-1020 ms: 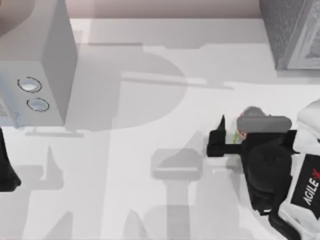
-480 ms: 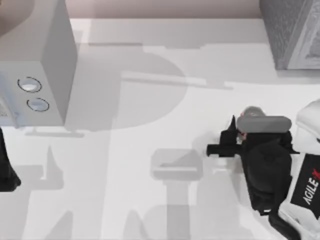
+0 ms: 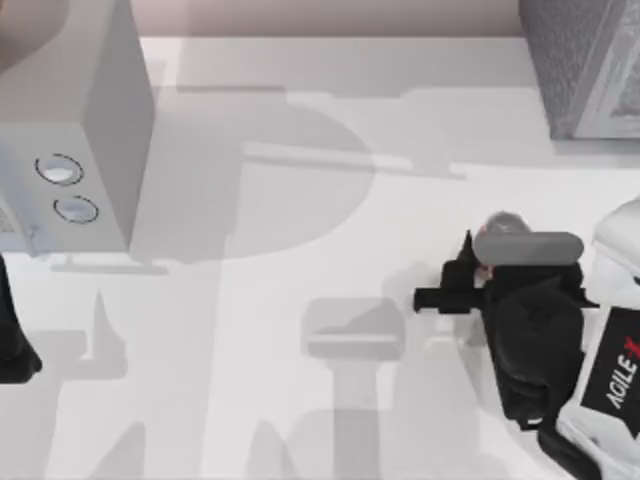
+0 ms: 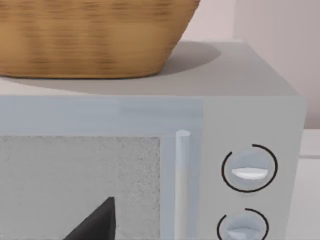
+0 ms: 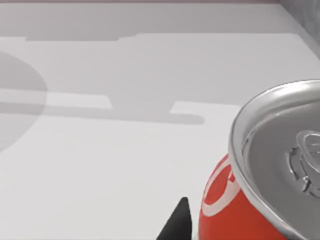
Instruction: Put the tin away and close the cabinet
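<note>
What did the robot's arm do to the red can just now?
The right gripper drew in toward the tin a second ago, its left finger sliding right toward it, then stopped. A grip on the tin cannot be confirmed. The tin, the cabinet and the left arm at the table's left edge stayed put.

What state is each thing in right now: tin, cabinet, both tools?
Tin: upright on the table, right side.
Cabinet: far right corner; door state can't be told.
Right tool: at the tin; grip unclear.
Left tool: parked at the left edge, facing the dial box.
</note>
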Available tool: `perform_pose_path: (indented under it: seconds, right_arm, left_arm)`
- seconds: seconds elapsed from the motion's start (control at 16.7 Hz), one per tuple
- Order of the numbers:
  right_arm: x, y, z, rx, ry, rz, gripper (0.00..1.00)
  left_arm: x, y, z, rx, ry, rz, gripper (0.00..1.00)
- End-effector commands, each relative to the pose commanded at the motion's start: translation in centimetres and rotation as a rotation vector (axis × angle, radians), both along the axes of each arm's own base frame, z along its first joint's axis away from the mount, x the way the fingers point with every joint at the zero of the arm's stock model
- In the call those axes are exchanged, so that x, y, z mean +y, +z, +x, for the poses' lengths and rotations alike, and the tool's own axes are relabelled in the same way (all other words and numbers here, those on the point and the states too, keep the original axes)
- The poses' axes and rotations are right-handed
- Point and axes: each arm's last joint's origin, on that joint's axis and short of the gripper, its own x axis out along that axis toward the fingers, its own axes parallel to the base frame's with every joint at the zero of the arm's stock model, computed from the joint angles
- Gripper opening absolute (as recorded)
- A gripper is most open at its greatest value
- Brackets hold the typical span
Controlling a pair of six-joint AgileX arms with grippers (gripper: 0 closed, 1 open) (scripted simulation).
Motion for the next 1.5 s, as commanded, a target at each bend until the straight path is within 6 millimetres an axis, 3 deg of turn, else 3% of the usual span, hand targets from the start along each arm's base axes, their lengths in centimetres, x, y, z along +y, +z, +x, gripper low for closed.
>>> perform_pose_path:
  seconds: [0.54,0.9,1.26,1.5]
  right_arm:
    - [0.2,0.8,0.2,-0.006,0.002,0.007,0.00]
    - [0.9,6.7,1.3,-0.012,-0.002,0.011,0.00]
    - [0.3,13.4,0.4,0.007,-0.001,-0.007,0.00]
    - [0.0,15.0,0.0,0.000,0.000,0.001,0.00]
  left_arm:
    - [0.0,0.0,0.0,0.000,0.000,0.000,1.00]
    - [0.0,0.0,0.0,0.000,0.000,0.000,1.00]
    - [0.0,0.0,0.0,0.000,0.000,0.000,1.00]
    - [0.0,0.0,0.0,0.000,0.000,0.000,1.00]
